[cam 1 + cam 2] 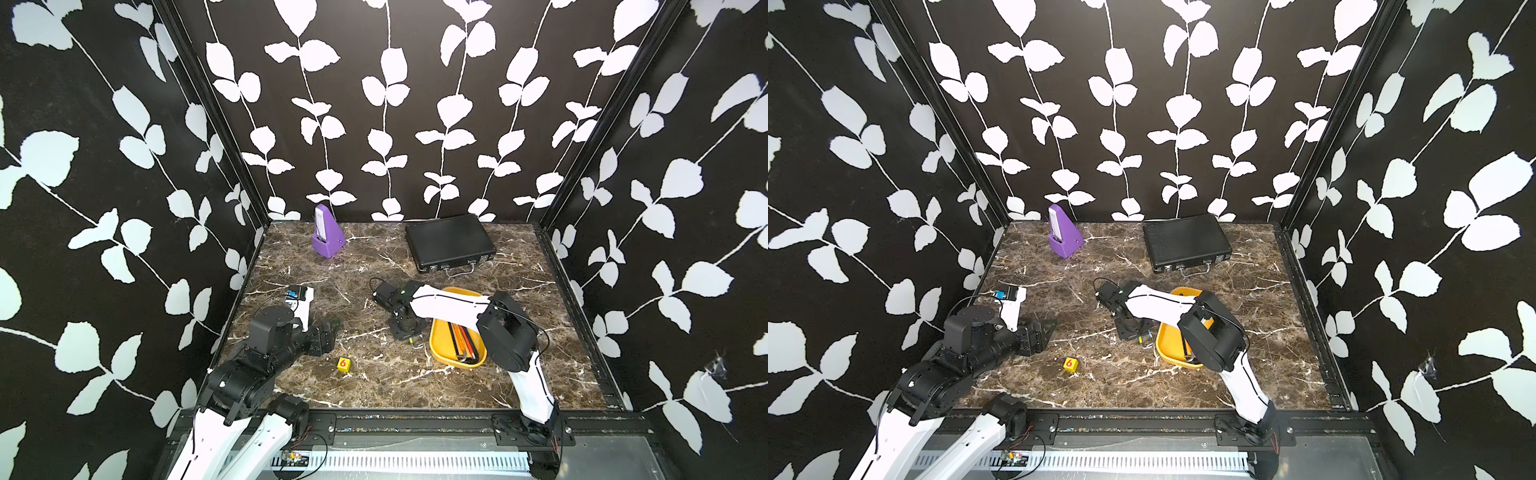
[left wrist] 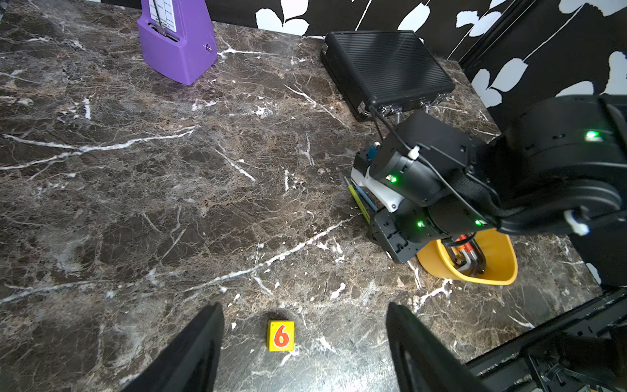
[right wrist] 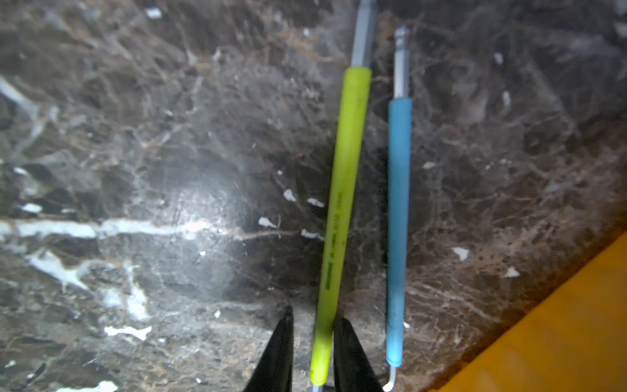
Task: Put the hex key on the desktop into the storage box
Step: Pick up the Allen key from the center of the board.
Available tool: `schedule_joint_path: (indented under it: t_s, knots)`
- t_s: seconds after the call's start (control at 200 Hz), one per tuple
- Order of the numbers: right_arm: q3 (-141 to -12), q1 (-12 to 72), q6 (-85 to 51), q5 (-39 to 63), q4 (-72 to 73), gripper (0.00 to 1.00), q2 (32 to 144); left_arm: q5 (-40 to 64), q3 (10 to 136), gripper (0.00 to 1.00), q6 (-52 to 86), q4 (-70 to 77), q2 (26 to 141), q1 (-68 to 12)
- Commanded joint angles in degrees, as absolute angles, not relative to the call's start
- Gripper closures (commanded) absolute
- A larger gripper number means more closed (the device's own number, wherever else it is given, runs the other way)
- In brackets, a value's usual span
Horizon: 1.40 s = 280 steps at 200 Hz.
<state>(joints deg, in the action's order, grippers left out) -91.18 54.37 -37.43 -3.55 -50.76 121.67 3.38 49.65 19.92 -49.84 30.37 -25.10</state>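
Two hex keys lie side by side on the desktop (image 1: 374, 270), just left of the storage box (image 1: 436, 345). One has a yellow-green sleeve (image 3: 342, 203), the other a blue sleeve (image 3: 398, 220). My right gripper (image 3: 314, 314) points down over them (image 1: 415, 340). Its jaws are narrowly open astride the green key's end: one finger touches it and a small gap shows at the other. The yellow storage box holds several hex keys (image 1: 465, 345) with orange, red and black sleeves. My left gripper (image 2: 303, 305) hangs open and empty at the front left.
A purple metronome (image 1: 327, 232) stands at the back left and a black briefcase (image 1: 449, 241) lies at the back right. A small yellow cube with a red 6 (image 2: 281, 336) sits near the front, in front of the left gripper. Patterned walls enclose three sides.
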Motion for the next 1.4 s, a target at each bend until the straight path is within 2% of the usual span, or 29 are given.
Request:
schedule_joint_path:
  t_s: [0.0,0.38,0.53,0.69,1.1,1.395]
  knots:
    - [-92.0,53.9,-39.0,-2.4,-50.7,0.78,122.9,2.8,49.1,0.24,20.0,-50.1,30.3,-25.3]
    - [-90.2,52.4,-40.0,-0.2,-49.2,0.82,124.5,2.8,49.1,0.24,20.0,-50.1,30.3,-25.3]
    - [-89.5,52.2,-40.4,-0.5,-49.0,0.88,125.0,2.8,49.1,0.24,19.9,-50.0,30.4,-25.3]
    - [-89.6,52.1,-40.6,-0.8,-48.8,1.00,125.2,2.8,49.2,0.24,20.0,-50.0,30.5,-25.3]
    - [-91.4,53.1,-41.2,-2.3,-49.7,1.00,121.5,2.9,49.1,0.24,20.0,-50.0,30.6,-25.3]
    - [-94.7,53.5,-40.6,-4.0,-53.4,1.00,114.0,2.8,49.1,0.24,20.0,-50.0,30.8,-25.3]
